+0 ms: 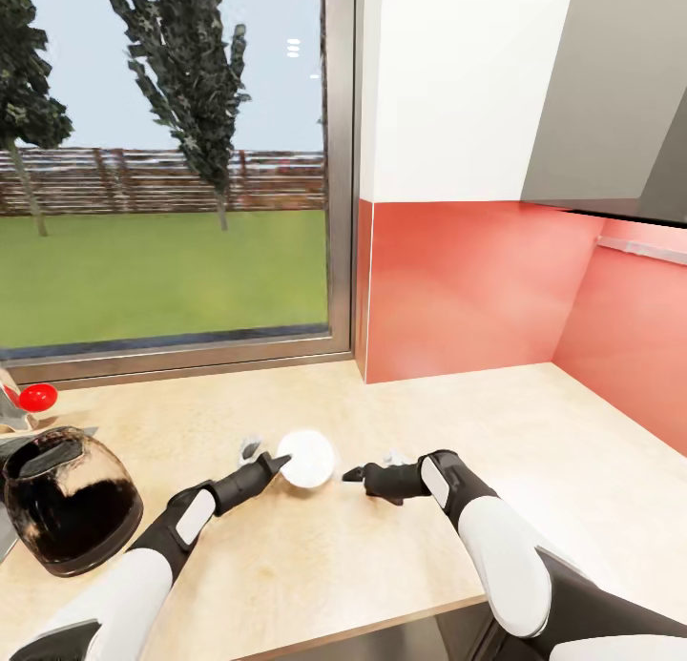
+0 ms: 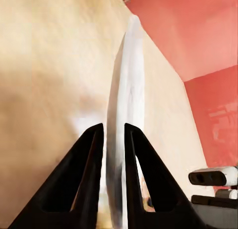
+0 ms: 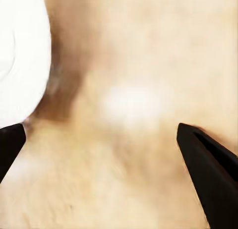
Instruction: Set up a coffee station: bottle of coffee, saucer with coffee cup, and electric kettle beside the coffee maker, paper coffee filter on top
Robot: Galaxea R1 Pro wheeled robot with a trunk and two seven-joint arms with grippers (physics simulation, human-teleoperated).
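Observation:
A white saucer [image 1: 307, 457] is held tilted just above the light wood countertop [image 1: 401, 547], near its middle. My left gripper [image 1: 283, 463] is shut on its rim; in the left wrist view the saucer [image 2: 128, 80] runs edge-on between the two black fingers [image 2: 84, 179]. My right gripper [image 1: 355, 474] hovers open just right of the saucer, apart from it, and the saucer's edge [image 3: 20, 55] shows beside one of its spread fingertips [image 3: 208, 164]. The coffee maker's dark glass carafe [image 1: 67, 508] stands at the counter's left edge.
A window [image 1: 162, 165] runs behind the counter's left half, and a red backsplash [image 1: 458, 289] forms a corner at the back right. A red knob [image 1: 38, 397] sits above the carafe. The counter's front edge [image 1: 363, 623] lies close below my arms.

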